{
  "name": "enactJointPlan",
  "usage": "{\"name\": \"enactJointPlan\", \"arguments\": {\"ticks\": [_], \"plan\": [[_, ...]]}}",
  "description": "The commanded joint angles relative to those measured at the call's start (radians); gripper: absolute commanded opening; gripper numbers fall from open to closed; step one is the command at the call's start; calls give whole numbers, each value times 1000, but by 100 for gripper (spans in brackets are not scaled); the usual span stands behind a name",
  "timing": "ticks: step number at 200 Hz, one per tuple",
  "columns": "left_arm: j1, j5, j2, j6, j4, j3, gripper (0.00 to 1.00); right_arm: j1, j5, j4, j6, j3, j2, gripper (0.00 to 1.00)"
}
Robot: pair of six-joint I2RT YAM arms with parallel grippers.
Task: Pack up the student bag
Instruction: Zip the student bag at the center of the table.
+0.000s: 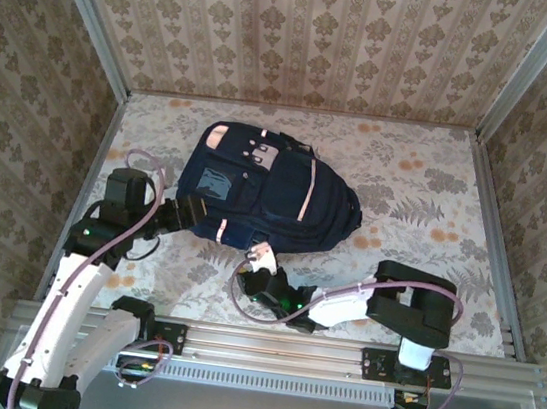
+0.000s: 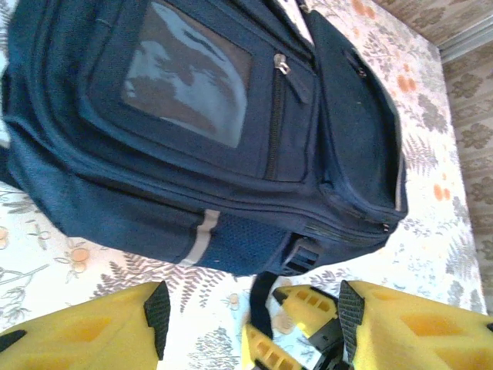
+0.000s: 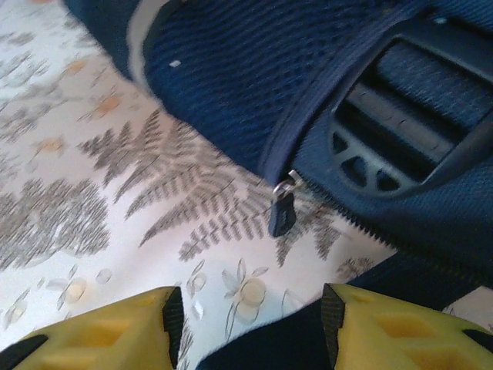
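The student bag (image 1: 264, 198), navy with pale stripes, lies flat on the middle of the table. My left gripper (image 1: 183, 215) is at its lower left corner. In the left wrist view it (image 2: 250, 312) stands open over the cloth just short of the bag (image 2: 231, 116). My right gripper (image 1: 264, 264) is at the bag's near edge, open. In the right wrist view it (image 3: 250, 312) straddles a dark blue strap (image 3: 262, 347) without squeezing it. A zipper pull (image 3: 283, 210) hangs ahead, below a black buckle (image 3: 400, 131). The right gripper's yellow fingers (image 2: 308, 307) lie beside the strap (image 2: 262, 301).
A floral tablecloth (image 1: 415, 203) covers the table. Wallpapered walls (image 1: 315, 39) close it in at the back and sides. An aluminium rail (image 1: 334, 354) runs along the near edge, carrying both arm bases. Bare cloth lies right of the bag.
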Motion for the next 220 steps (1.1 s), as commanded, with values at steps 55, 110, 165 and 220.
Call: {"name": "enactJointPlan", "arguments": {"ticks": [55,110,165,220], "plan": [[10,-57,-45,81,13,-59,62,-28,150,-25,100,139,161,58],[7,-40,-49,59,39,-81,63,-79,107,-40,104,184,208,47],[8,-48,-11,-41,48,-127,65,-90,112,-59,93,183,193,7],[-40,-61,10,-249,173,-270,78,-90,102,-48,72,107,144,0]]}}
